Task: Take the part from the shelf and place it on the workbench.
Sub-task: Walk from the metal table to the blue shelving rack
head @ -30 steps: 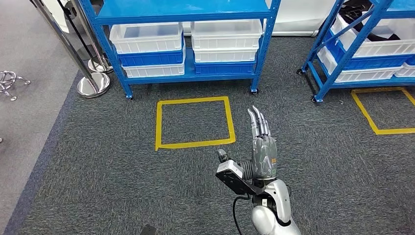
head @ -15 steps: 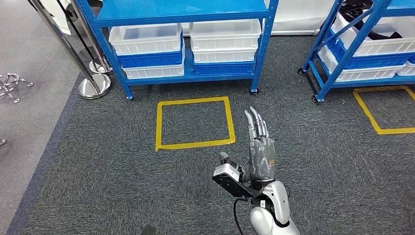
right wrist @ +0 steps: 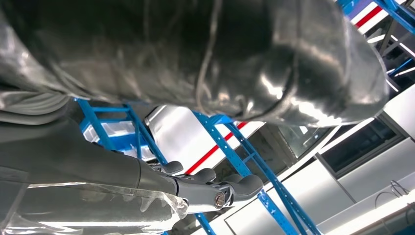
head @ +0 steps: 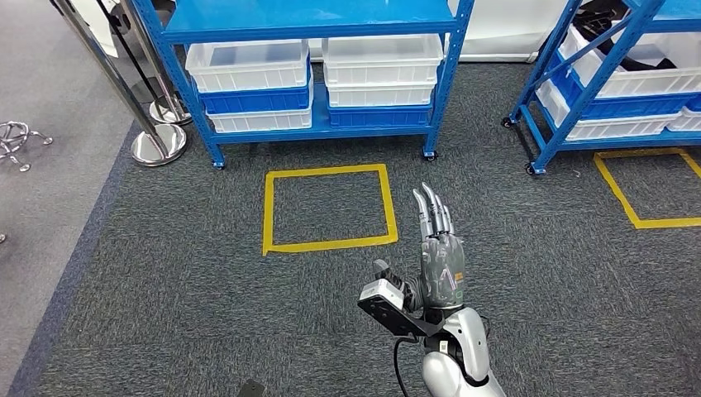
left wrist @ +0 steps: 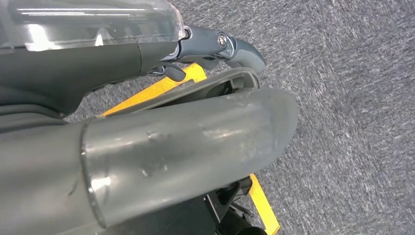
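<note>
A blue shelf stands ahead on the carpet, with white and blue bins on its lower level. I cannot tell which item is the part. My right hand is raised over the carpet in front of the shelf, fingers straight and pointing toward it, thumb apart, nothing in it. In the right wrist view the right hand holds nothing. My left hand hangs over the carpet with its thumb and fingers apart and nothing between them.
A yellow taped square marks the floor before the shelf. A second blue shelf with bins stands at the right, with another yellow square beside it. Chrome stanchion bases and a chair base are at the left.
My right hand has risen slightly; its fingers stay straight. The shelves and floor marks have barely shifted.
</note>
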